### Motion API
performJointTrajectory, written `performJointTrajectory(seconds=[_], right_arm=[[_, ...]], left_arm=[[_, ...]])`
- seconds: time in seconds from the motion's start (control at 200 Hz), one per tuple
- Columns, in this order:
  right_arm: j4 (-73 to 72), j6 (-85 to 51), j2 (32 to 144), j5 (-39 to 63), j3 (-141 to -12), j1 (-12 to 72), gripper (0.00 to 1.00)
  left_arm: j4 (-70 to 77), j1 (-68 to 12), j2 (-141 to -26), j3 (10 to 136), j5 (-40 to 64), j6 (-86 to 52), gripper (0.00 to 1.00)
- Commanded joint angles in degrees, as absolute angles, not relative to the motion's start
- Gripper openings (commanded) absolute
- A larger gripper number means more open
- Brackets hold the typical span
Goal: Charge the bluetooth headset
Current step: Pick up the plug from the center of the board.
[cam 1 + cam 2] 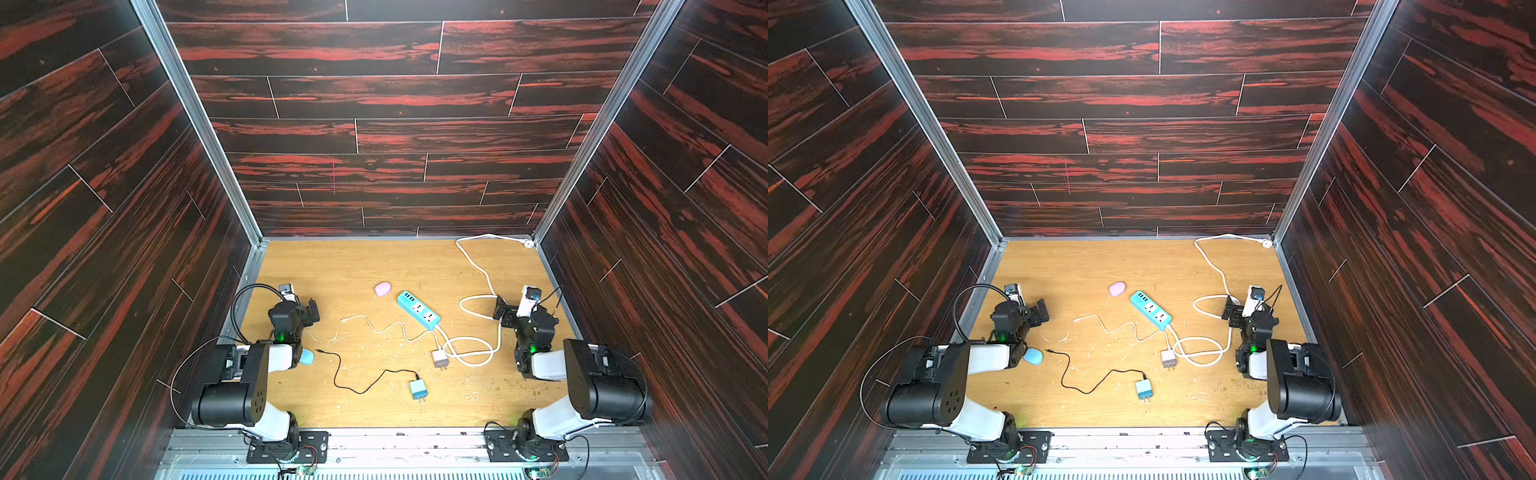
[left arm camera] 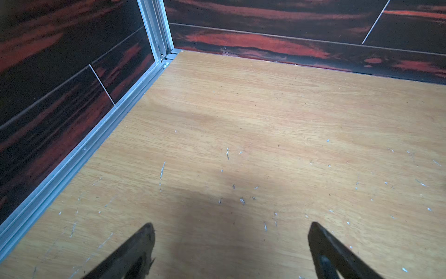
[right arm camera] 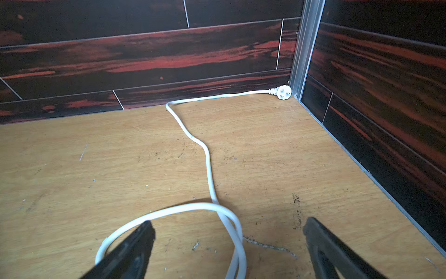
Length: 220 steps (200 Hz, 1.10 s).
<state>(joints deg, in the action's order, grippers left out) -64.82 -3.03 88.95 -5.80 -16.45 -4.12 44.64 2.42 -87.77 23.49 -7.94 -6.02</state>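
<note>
Two small oval cases that could be the bluetooth headset lie on the wooden table (image 1: 332, 266): a pink one (image 1: 382, 289) mid-table and a light blue one (image 1: 306, 356) half hidden by my left arm. I cannot tell which is the headset. A teal power strip (image 1: 417, 309) lies at the centre. A teal adapter (image 1: 418, 390) trails a black cable (image 1: 340, 374), its tip beside the blue case. A white adapter (image 1: 439, 358) trails a thin white cable (image 1: 374, 326). My left gripper (image 1: 313, 311) (image 2: 231, 225) is open over bare wood. My right gripper (image 1: 502, 311) (image 3: 228, 222) is open above the strip's cord.
The strip's thick white cord (image 3: 207, 164) loops on the right side. It ends in a loose plug (image 3: 283, 92) in the far right corner. Dark red walls with aluminium rails (image 2: 154, 31) close in three sides.
</note>
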Motion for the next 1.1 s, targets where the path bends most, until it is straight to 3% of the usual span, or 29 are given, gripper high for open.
performJointTrajectory(seconds=[0.0,1.097], right_arm=[[-66.3,-3.8,89.8,-6.2,-17.5,-3.7,0.99],[-65.7,-4.2,88.2,-7.0,-17.3,-3.7,0.99]], left_arm=[[45.7,2.8,-88.1,24.7,-8.5,-5.3,1.0],[46.9,2.8,-87.4,25.0,-11.0,-6.2,1.0]])
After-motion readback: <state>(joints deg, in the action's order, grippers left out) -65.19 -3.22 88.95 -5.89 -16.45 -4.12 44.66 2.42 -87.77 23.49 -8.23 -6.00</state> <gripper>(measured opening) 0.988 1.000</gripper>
